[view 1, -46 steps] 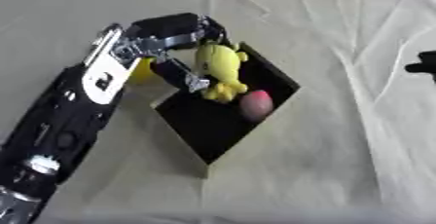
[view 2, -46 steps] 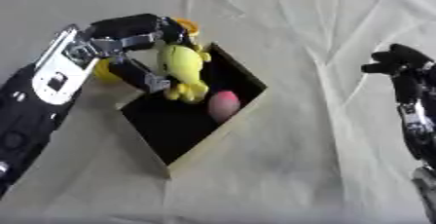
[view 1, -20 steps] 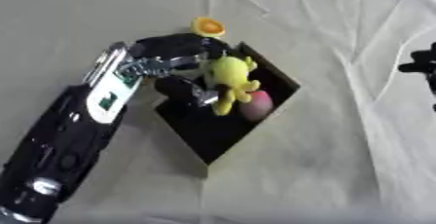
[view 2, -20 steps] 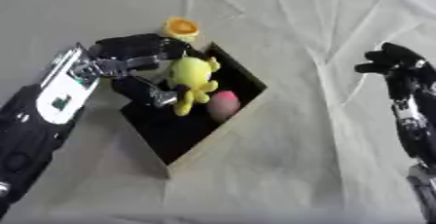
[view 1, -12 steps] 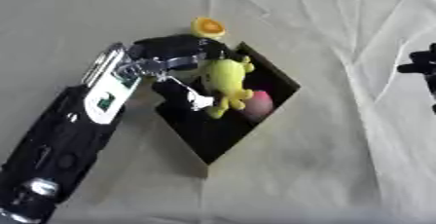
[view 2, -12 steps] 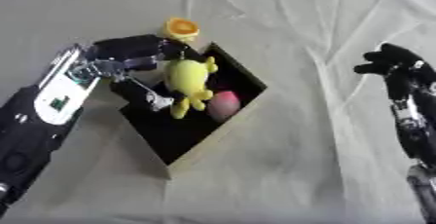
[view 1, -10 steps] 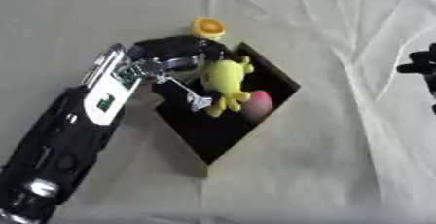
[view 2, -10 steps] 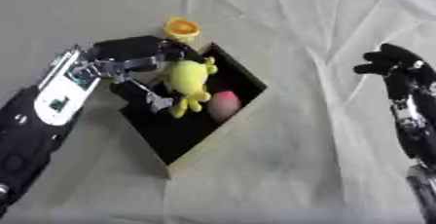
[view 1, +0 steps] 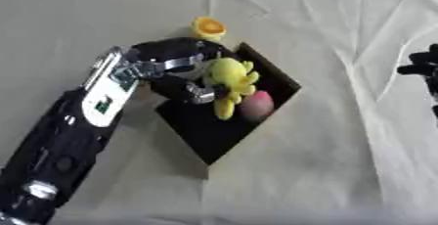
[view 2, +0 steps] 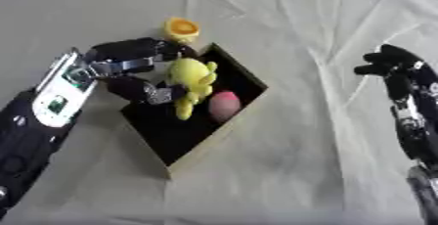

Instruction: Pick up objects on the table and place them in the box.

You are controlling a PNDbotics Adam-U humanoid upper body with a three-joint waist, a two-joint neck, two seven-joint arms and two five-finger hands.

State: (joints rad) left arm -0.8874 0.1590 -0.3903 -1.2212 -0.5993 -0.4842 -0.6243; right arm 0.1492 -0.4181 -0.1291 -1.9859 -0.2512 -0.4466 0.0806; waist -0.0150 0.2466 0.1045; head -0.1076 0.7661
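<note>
Over the box (view 1: 224, 143), left robot hand (view 1: 175, 67) seemingly open beside yellow toy (view 1: 229, 79), pink ball (view 1: 256, 105).

Both head-camera eyes look steeply down, seemingly from close above, sharing the box (view 1: 224, 136) mid-frame on the cloth-covered surface (view 2: 291, 160)

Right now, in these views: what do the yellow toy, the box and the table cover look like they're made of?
Yellow toy: probably soft plush or rubber, matte, with limp dangling limbs. Box: likely cardboard, with thin tan edges and a dark matte inside. Table cover: cloth, off-white and matte, with creases and fold lines.
</note>
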